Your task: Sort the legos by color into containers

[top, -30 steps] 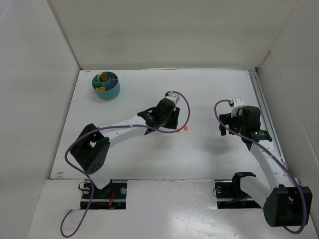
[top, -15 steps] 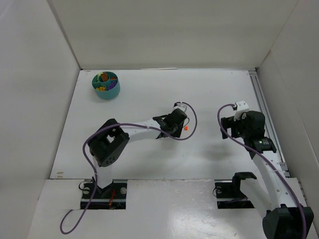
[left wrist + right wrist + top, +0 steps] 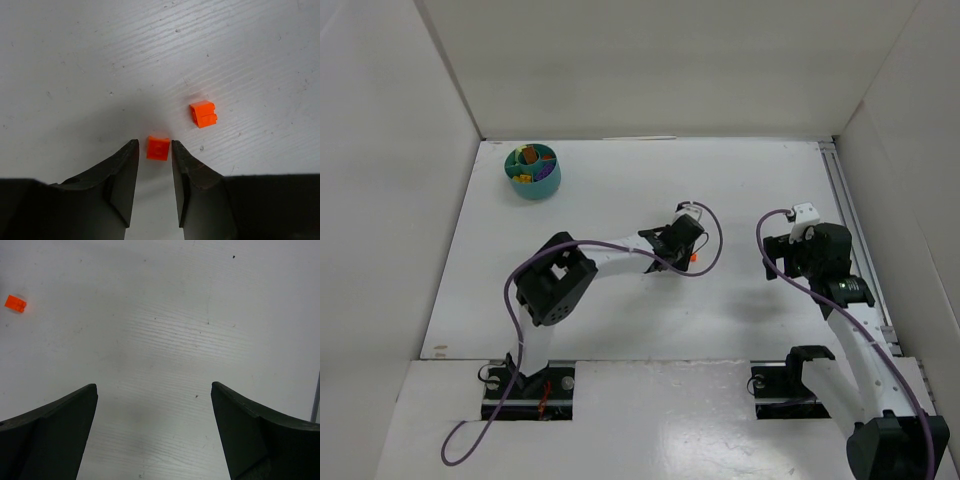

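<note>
Left gripper point(image 3: 154, 146): narrowed, with one finger on each side of a small red-orange brick point(image 3: 158, 148). A thin gap showed on the brick's left side and the other side was nearly touching, so it was not clamped.
Red-orange brick, heading: it lay flat on the table point(image 3: 740, 180) with its stud face up. It was near square, so it had no clear long axis, and its sides ran almost parallel to the fingers.
Second brick point(image 3: 203, 114): same colour, just beside the red-orange brick but apart from it. In the left wrist view it lay beyond that brick and to the right, turned slightly askew, with a groove across it.
Left arm point(image 3: 610, 257): elbow folded near its base, forearm stretched toward the far right, wrist low over the red-orange brick.
Right gripper point(image 3: 153, 386): spread wide and holding nothing, over bare table, well to the right of the red-orange brick.
Right arm point(image 3: 850, 300): raised from its base, wrist facing down.
Teal tub point(image 3: 532, 189): well apart from the red-orange brick, far and to the left. Several small bricks point(image 3: 530, 160) lay inside, too small to place by compartment.
</note>
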Motion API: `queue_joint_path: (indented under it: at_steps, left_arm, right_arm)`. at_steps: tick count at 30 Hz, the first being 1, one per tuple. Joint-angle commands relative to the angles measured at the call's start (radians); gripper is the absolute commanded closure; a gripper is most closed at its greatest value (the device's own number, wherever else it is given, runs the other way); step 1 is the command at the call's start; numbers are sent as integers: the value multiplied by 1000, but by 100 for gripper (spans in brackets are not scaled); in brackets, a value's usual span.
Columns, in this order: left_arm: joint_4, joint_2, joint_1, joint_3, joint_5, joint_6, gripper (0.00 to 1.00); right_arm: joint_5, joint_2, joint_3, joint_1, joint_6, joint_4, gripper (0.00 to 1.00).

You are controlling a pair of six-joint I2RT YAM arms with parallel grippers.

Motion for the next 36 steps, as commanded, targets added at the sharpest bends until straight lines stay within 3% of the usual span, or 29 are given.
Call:
queue_joint_path:
  at_steps: [1, 9, 12, 14, 25, 32, 36]
  left_arm:
    - [-16, 3, -2, 38, -23, 11, 71]
    - [-26, 44, -2, 48, -23, 1, 73]
    - [-26, 44, -2, 57, -23, -8, 77]
    - [-47, 44, -2, 66, -34, -8, 85]
    - [-65, -93, -2, 29, -96, -27, 90]
    - [-87, -175, 123, 40, -196, -50, 92]
    - [-87, -212, 273, 90, -242, -28, 92]
  right_arm:
    - [25, -12, 10, -2, 4, 10, 1]
    - [25, -12, 10, -2, 4, 20, 1]
    - [25, -12, 10, -2, 4, 20, 1]
    - [25, -12, 10, -2, 4, 20, 1]
    - [25, -12, 10, -2, 4, 30, 1]
    - [-2, -12, 10, -2, -5, 39, 1]
    - [-15, -12, 10, -2, -14, 60, 1]
